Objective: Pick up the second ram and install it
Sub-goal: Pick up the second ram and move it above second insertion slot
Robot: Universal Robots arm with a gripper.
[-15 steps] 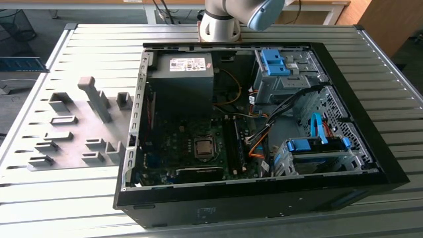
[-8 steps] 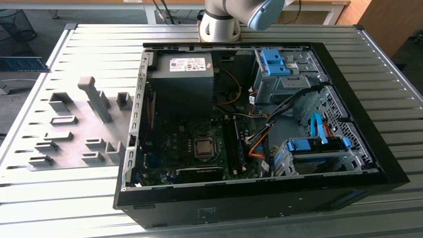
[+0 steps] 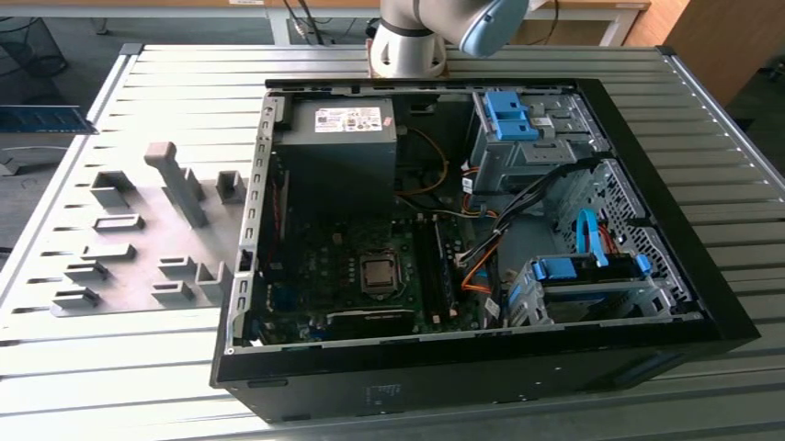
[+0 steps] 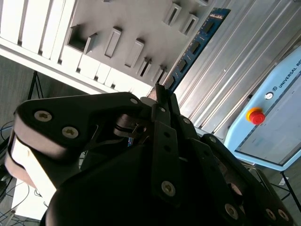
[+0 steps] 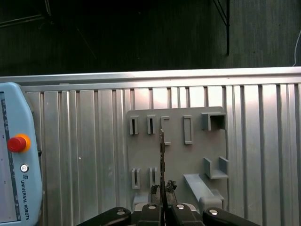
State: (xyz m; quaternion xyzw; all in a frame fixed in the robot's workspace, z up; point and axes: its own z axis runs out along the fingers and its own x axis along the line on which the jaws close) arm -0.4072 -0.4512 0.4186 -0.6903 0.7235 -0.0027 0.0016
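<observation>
Claw clamped on the second ram, one stick, one open computer case.

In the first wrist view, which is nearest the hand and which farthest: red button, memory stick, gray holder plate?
1. Second ram: gripped in the hand.
2. Gray holder plate: just beyond the ram.
3. Red button: on the pendant, well aside.

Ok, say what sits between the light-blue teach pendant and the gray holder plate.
Bare ribbed aluminium tabletop lies between pendant and plate, in the first wrist view.
</observation>
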